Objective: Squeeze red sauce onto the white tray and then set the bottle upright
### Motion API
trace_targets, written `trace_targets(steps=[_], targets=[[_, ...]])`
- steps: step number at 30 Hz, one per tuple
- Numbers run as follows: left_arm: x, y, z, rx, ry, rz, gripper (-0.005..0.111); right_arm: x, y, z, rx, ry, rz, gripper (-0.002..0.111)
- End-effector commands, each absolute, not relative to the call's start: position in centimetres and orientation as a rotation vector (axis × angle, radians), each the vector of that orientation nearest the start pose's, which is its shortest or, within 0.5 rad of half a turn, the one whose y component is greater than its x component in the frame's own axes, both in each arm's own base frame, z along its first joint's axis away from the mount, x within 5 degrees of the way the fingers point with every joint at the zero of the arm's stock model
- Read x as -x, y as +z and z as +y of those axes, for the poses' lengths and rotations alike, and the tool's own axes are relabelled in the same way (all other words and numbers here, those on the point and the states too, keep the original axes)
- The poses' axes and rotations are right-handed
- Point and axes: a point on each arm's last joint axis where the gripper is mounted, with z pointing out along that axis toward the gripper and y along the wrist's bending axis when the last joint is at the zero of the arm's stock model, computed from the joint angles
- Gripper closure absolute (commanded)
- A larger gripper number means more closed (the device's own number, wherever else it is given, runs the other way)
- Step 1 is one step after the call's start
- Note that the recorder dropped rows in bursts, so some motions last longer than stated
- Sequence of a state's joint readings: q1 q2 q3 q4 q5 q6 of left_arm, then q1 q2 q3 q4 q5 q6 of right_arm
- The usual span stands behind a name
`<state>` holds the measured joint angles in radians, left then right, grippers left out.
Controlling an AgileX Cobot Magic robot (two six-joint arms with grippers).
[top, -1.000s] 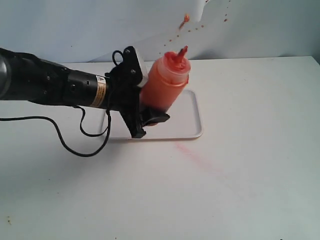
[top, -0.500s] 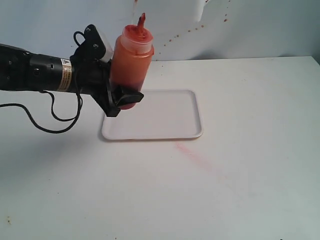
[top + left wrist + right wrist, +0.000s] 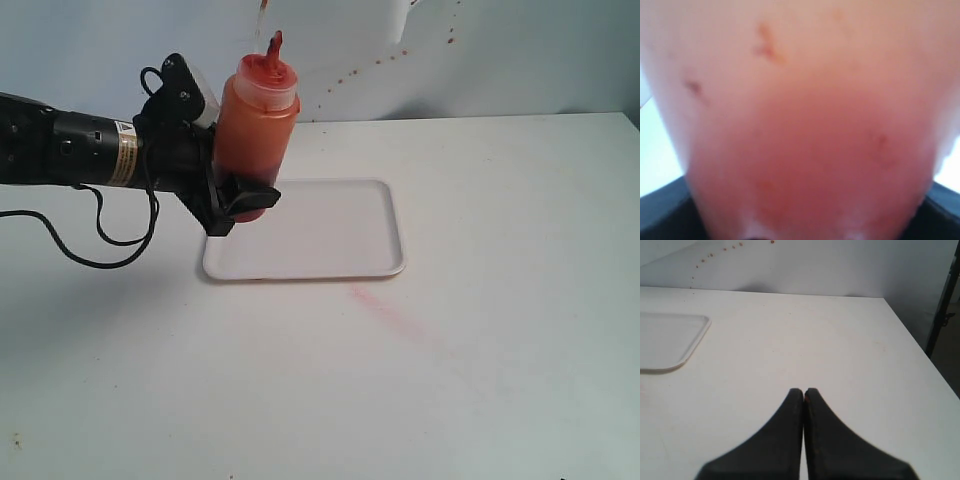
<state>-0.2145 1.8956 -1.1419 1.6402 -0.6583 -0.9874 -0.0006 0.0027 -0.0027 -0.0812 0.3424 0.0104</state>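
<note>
Translucent orange-red plastic: one bottle (image 3: 255, 140), item held, not yet set down. The left gripper (image 3: 244, 193) is clamped across its lower body, one black finger showing on the near side; the left wrist view shows only the bottle (image 3: 805, 140) pressed close and blurred. The long axis is near vertical, with the red nozzle (image 3: 272, 44) uppermost and leaning slightly right. The base appears to hang just above the far-left corner of the white tray (image 3: 335, 235), not resting on it. Red sauce (image 3: 250, 160) shows as a darker mass through the wall; no blob on the tray can be made out from here. The table (image 3: 480, 340) is white, with a pinkish smear (image 3: 385, 305) just near of the tray. The right gripper (image 3: 804, 394) has its fingers pressed together on nothing, over bare table well to the right, with the tray's corner at the edge of its view. By my judgement the left arm alone governs the next move: a straight descent along the bottle's own axis, correcting the small tilt before the fingers part, lest it topple.
</note>
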Motion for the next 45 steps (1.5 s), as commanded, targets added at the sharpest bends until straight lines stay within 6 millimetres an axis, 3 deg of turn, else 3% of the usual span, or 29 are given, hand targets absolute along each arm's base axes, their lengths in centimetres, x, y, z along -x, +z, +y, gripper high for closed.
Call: trace_targets(steps=[1,14,20,29,38,45], targets=[[-37.0,20.3,-13.8,-1.176,-0.509,1.768,0.107,-5.4,18.3,-0.3,0.05,-0.082,1.813,0.108],[-37.0,20.3,-13.8,-1.175,-0.509,1.767,0.107,-5.6,21.3,0.0,0.015,-0.017,1.491,0.108],[-37.0,20.3,-13.9,-1.173,-0.519,1.764,0.107,-5.3,22.9,-0.4,-0.292,0.305,1.279,0.108],[-37.0,20.3,-13.9,-1.173,-0.519,1.764,0.107,-5.4,22.7,-0.2,-0.279,0.307,1.343,0.108],[-37.0,20.3,-13.8,-1.181,-0.503,1.765,0.107,-4.7,25.3,0.1,-0.237,0.3,1.379,0.108],[-37.8,19.9,-12.9,-1.131,-0.35,1.837,0.107,-5.4,27.9,0.3,-0.284,0.373,1.466,0.108]])
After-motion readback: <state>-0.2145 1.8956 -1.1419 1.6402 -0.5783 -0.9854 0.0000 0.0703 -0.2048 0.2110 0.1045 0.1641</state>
